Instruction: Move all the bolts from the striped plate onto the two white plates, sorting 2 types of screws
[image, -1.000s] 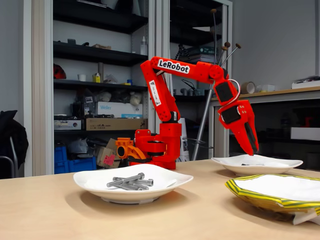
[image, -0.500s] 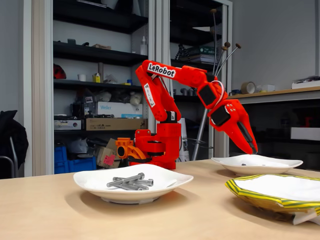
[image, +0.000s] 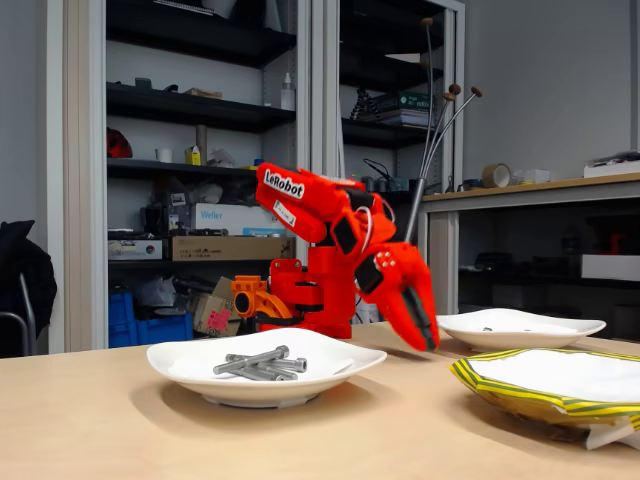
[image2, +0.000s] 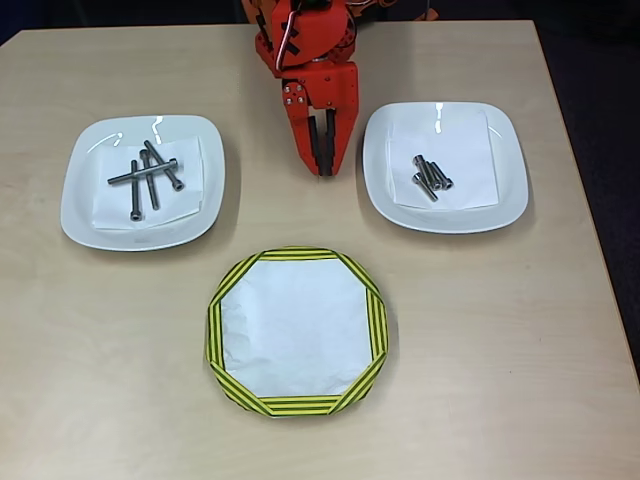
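The striped plate (image2: 213, 330) lies at the table's front middle, with only its white inside showing. Several long bolts (image2: 148, 177) lie crossed on the left white plate (image2: 80, 200). Four short bolts (image2: 430, 177) rest on the right white plate (image2: 505, 185). My red gripper (image2: 322, 168) points down at the table between the two white plates, shut and holding nothing. In the fixed view the gripper (image: 430, 343) hangs low just left of the right white plate (image: 560, 328), with the long bolts (image: 255, 364) on the left white plate (image: 180, 365) and the striped plate (image: 500, 390) in front.
The arm's red base (image: 310, 295) stands at the table's back edge. Shelves and a bench fill the room behind the table. Bare tabletop (image2: 500, 350) lies to both sides of the striped plate.
The arm has folded down and swung left in the fixed view, from above the right white plate to low between the two white plates. The fingers closed together.
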